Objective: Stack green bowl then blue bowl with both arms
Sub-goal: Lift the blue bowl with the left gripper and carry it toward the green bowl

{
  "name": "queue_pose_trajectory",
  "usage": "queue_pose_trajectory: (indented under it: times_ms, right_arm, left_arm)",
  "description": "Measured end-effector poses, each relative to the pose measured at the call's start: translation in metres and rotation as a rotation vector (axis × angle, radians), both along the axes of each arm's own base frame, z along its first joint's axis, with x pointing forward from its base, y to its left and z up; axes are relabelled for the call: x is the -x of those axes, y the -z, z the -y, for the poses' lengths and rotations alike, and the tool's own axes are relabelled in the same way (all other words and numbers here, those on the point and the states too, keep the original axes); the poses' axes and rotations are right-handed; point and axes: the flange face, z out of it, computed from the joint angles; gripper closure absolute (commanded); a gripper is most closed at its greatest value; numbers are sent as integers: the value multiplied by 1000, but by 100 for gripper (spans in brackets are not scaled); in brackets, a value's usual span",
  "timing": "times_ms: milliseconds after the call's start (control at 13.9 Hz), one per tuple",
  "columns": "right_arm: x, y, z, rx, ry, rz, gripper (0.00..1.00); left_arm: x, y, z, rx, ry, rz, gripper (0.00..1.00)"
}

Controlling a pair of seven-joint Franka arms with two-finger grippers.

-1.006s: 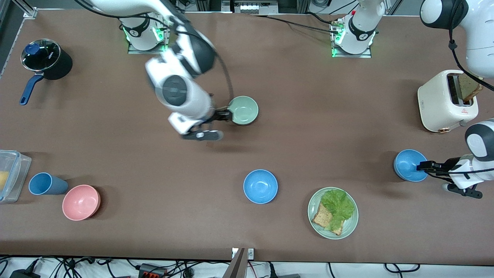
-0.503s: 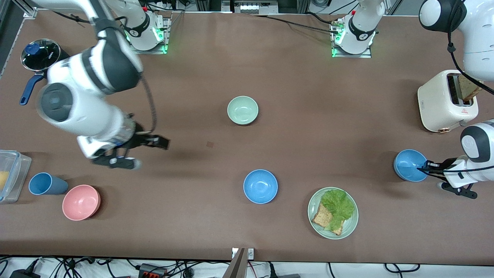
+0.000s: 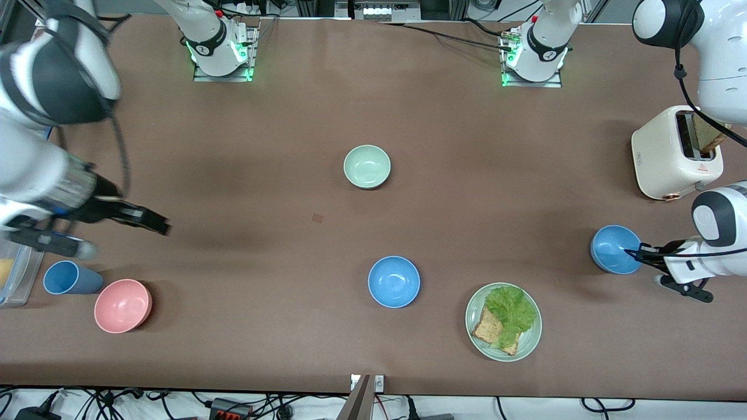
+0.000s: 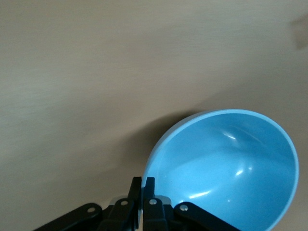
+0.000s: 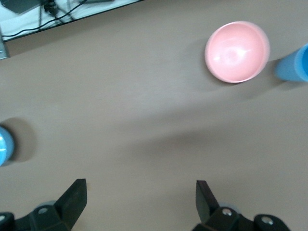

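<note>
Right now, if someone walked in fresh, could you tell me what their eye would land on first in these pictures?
Probably the left gripper at the left arm's end of the table, shut on the rim of a tilted blue bowl. Next, the green bowl sitting alone mid-table, with a second blue bowl nearer the front camera. The right gripper hangs open over bare table at the right arm's end, off to one side of a pink bowl.

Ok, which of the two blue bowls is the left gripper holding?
The blue bowl at the left arm's end of the table; the left gripper pinches its rim. The other blue bowl sits untouched beside the lettuce plate.
</note>
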Motion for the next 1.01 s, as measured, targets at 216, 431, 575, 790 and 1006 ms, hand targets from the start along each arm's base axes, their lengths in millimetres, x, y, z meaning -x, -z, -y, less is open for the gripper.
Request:
queue_pose_trajectory:
  times_ms: [216, 431, 575, 790, 1006]
  right_arm:
    - [10, -25, 66, 54, -112, 23, 0]
    - [15, -34, 103, 74, -191, 32, 0]
    - [21, -37, 111, 75, -193, 9, 0]
    - [31, -41, 104, 69, -202, -27, 0]
    - [34, -45, 100, 70, -208, -26, 0]
  left_arm:
    - [-5, -28, 50, 88, 73, -56, 100]
    - [-6, -97, 111, 158, 68, -81, 100]
    - [-2, -139, 169, 167, -21, -114, 100]
    - [13, -172, 275, 148, -221, -190, 100]
    - [35, -176, 374, 138, -431, -226, 100]
